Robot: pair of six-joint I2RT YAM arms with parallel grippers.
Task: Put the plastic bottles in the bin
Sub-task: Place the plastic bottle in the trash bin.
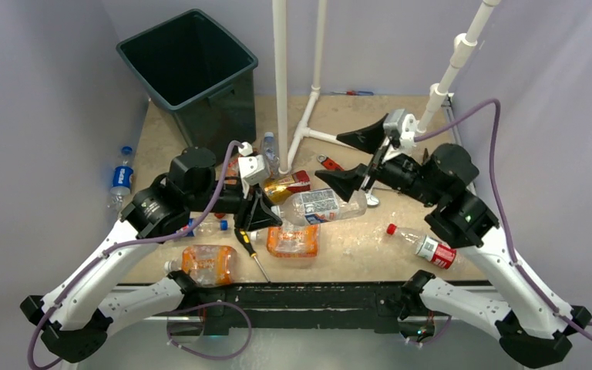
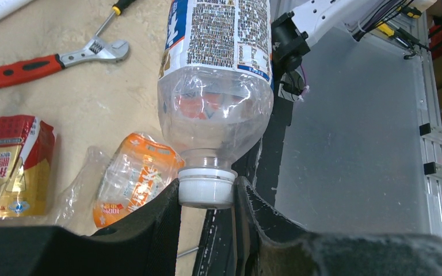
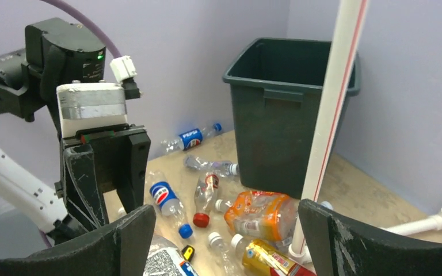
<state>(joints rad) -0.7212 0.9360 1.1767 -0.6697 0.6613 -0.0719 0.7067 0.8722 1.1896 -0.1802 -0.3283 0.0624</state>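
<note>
My left gripper [image 1: 266, 216] is shut on the white cap of a clear bottle with a white and blue label [image 1: 320, 206], which hangs well above the table. In the left wrist view the cap sits between the pads of that gripper [image 2: 207, 192], with the bottle [image 2: 216, 98] pointing away. My right gripper [image 1: 352, 158] stands open and empty beyond the bottle's base. The dark bin [image 1: 208, 116] is at the back left, but right of centre in the right wrist view [image 3: 276, 126]. Several other bottles lie around: orange-labelled [image 1: 293, 239], [image 1: 208, 264], red-labelled [image 1: 428, 245], Pepsi [image 3: 167, 198].
A white pipe frame [image 1: 281, 77] rises mid-table beside the bin. A screwdriver [image 1: 250, 250] lies near the front, a red wrench [image 2: 46, 60] behind the held bottle. One blue-labelled bottle [image 1: 122, 179] lies at the table's left edge. A gold and red bottle [image 1: 289, 185] lies near the left wrist.
</note>
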